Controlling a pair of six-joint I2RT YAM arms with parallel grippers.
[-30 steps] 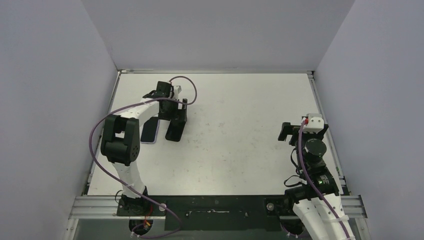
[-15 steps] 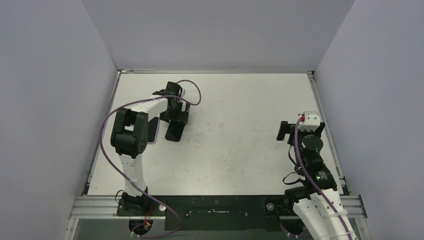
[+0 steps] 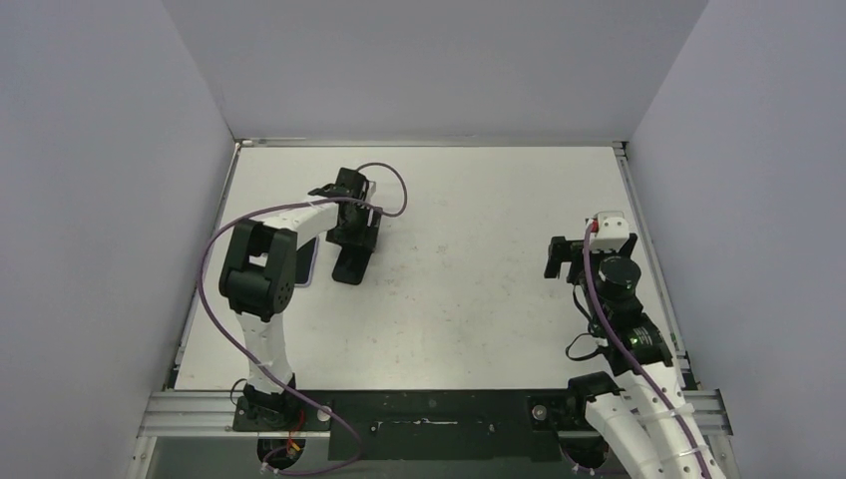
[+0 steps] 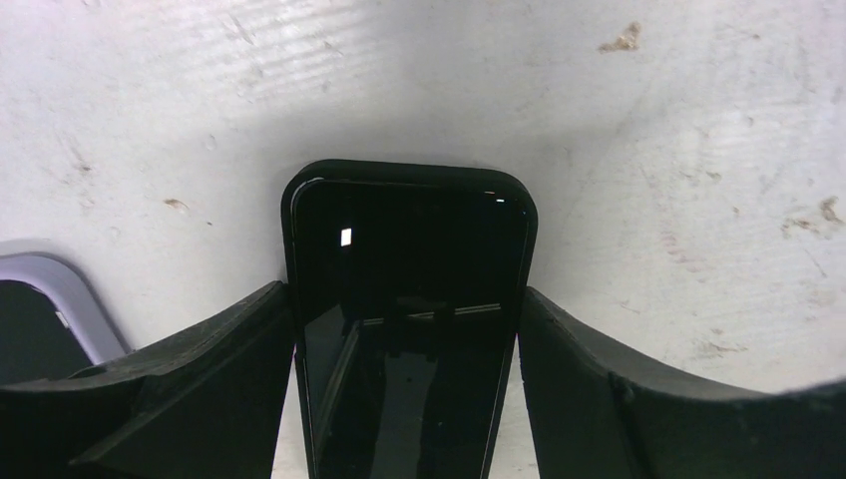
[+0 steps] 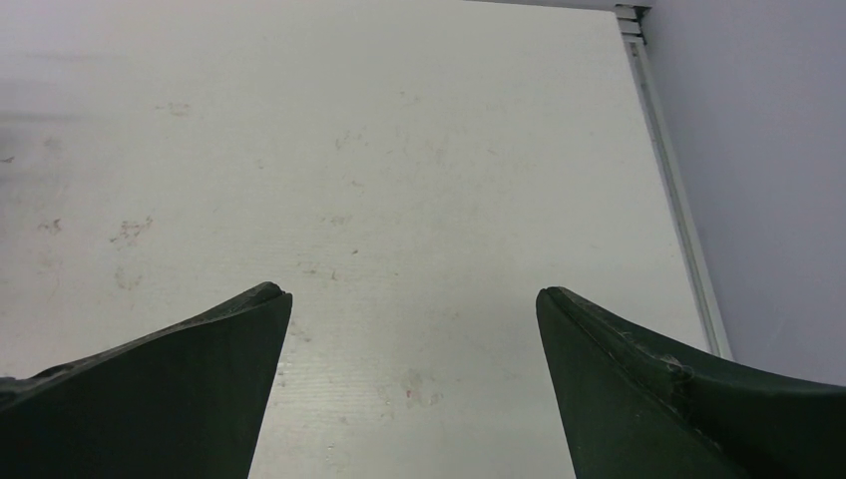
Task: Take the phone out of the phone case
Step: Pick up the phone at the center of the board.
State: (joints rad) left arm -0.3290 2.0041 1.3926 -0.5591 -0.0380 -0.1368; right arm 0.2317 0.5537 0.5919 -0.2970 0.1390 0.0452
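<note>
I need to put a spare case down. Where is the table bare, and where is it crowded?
Bare: the white table's middle, between the left claw and the open right claw, plus the near strip. Crowded: left, where the glossy black phone and lavender-rimmed case lie side by side.

Phone (image 4: 409, 299), lower end off-frame

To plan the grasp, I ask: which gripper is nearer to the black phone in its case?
Left. The left gripper straddles the black phone, one finger at each side. The right gripper is far to its right, open over the table.
</note>
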